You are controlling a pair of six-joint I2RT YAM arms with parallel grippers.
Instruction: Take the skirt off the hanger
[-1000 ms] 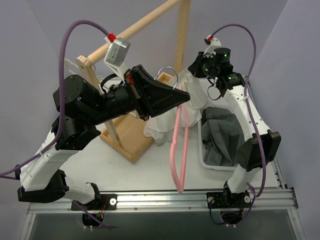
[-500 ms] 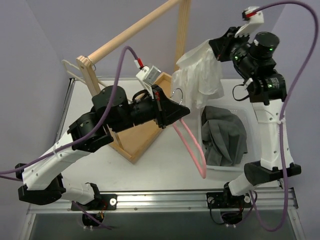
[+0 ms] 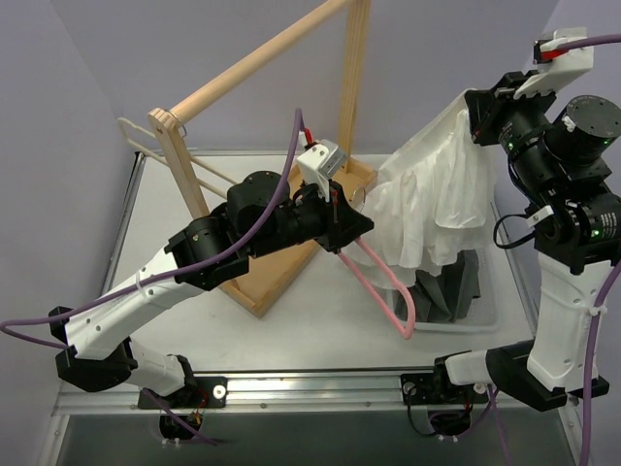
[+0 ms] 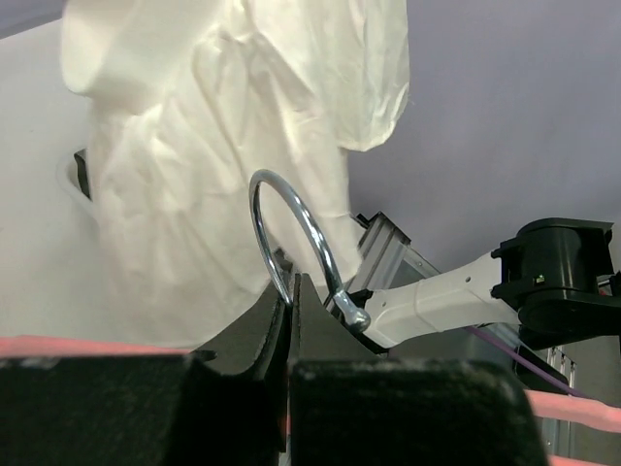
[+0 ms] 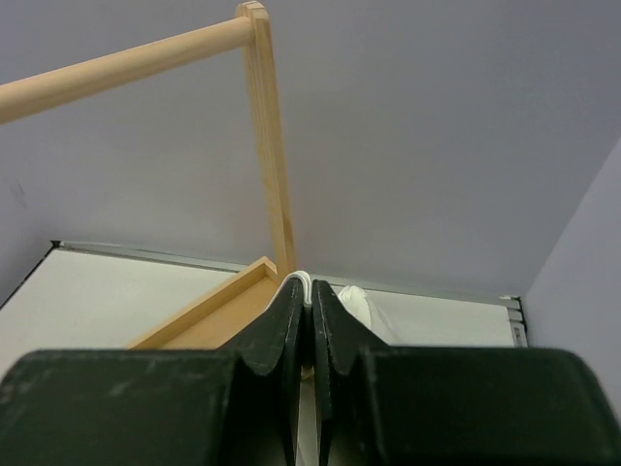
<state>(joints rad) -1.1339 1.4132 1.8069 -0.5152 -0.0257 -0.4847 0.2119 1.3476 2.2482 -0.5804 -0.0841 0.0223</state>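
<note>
From above, the white gathered cloth skirt (image 3: 437, 199) hangs in loose folds at the far right. Its top edge is pinched in the right gripper (image 3: 482, 105), high over the table. Its hem falls in front of the grey cloth (image 3: 454, 289) in the white plastic bin (image 3: 485, 316); whether they touch is unclear. The pink plastic hanger (image 3: 380, 287) is free of the skirt. It slants down toward the near side from the left gripper (image 3: 355, 225), beside the wooden clothes rack (image 3: 262, 60).

The left wrist camera adds that these jaws are pressed together at the base of the silver metal hook (image 4: 291, 228), with the skirt hanging beyond it.

The right wrist camera shows its jaws clamped on a thin white fold, with the rest of the skirt hidden beneath the fingers (image 5: 277, 340).
</note>
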